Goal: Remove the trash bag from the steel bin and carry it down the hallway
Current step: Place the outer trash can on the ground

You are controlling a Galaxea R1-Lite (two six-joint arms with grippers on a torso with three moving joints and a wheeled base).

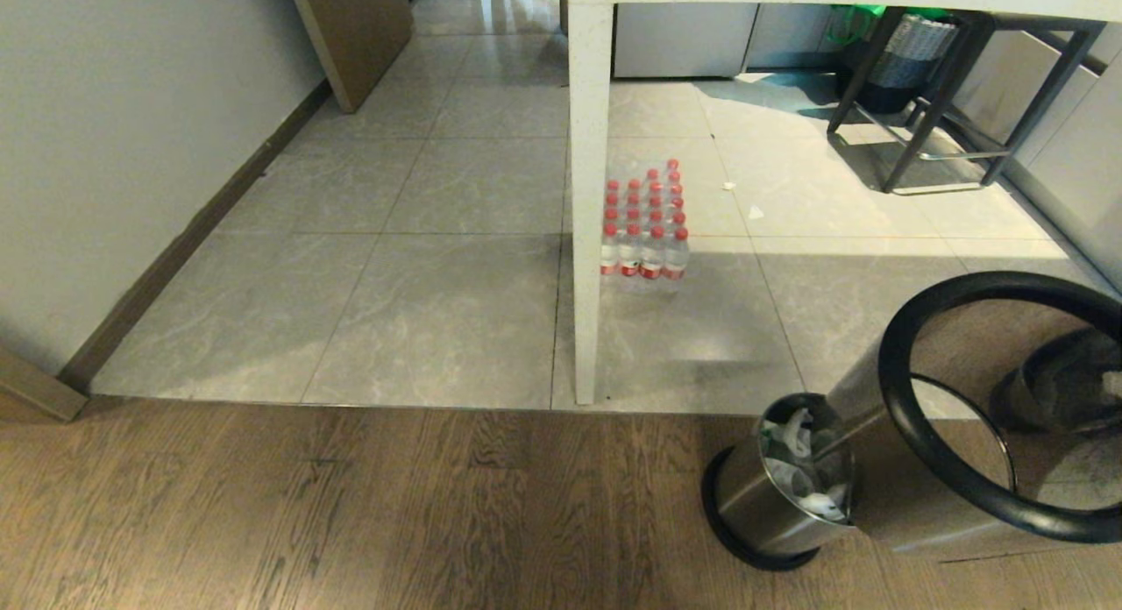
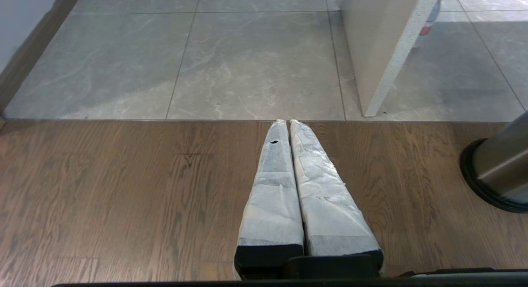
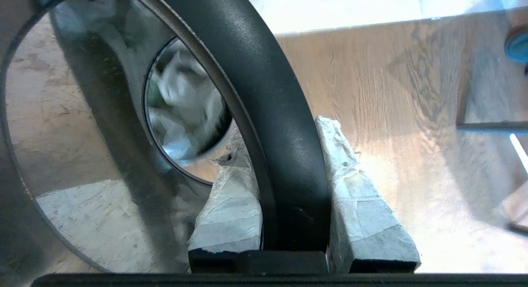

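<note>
The steel bin (image 1: 754, 505) stands on the wood floor at the lower right, and its side also shows in the left wrist view (image 2: 499, 171). The crumpled white trash bag (image 1: 802, 470) lies inside it. The bin's black rim ring (image 1: 903, 417) with its steel sleeve is lifted off and tilted, close to the head camera. My right gripper (image 3: 280, 128) is shut on that ring (image 3: 264, 93), one finger inside and one outside. The bag (image 3: 185, 109) shows through the ring. My left gripper (image 2: 286, 122) is shut and empty above the wood floor, left of the bin.
A white table leg (image 1: 585, 198) stands on the grey hallway tiles (image 1: 438, 286), with a pack of red-capped water bottles (image 1: 644, 224) beside it. A wooden door (image 1: 351, 31) is at the far left. A black stool frame (image 1: 947, 128) and a dark lined bin (image 1: 912, 58) are at the far right.
</note>
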